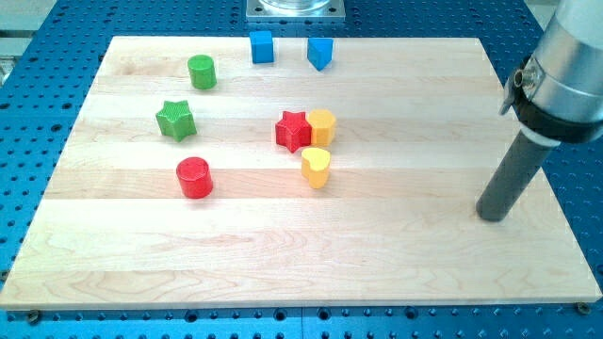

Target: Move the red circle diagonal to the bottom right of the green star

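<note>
The pale wooden tabletop [396, 264] lies on a blue perforated base [38, 56], and my tip [491, 217] rests on the wood near the view's right edge, well apart from every block. The tool here is a plain dark rod with no jaws to open or close, and it holds nothing and touches nothing.

The red circle, a short red cylinder block [194, 177], stands in the left half of the tabletop, just below and slightly to the right of the green star-shaped block [175, 120]; the 2 are near each other but not touching. Above the star, toward the view's top, sits a green cylinder block [201, 71].

Near the top edge stand 2 blue blocks: a blue cube [262, 46] and, just to its right, a blue block of angular shape [320, 53], with a gap between them.

Around the middle, a red star-shaped block [293, 130] touches a yellow block with flat sides [322, 126] on its right. Just below that pair sits a yellow heart-shaped block [316, 167], close to both.
</note>
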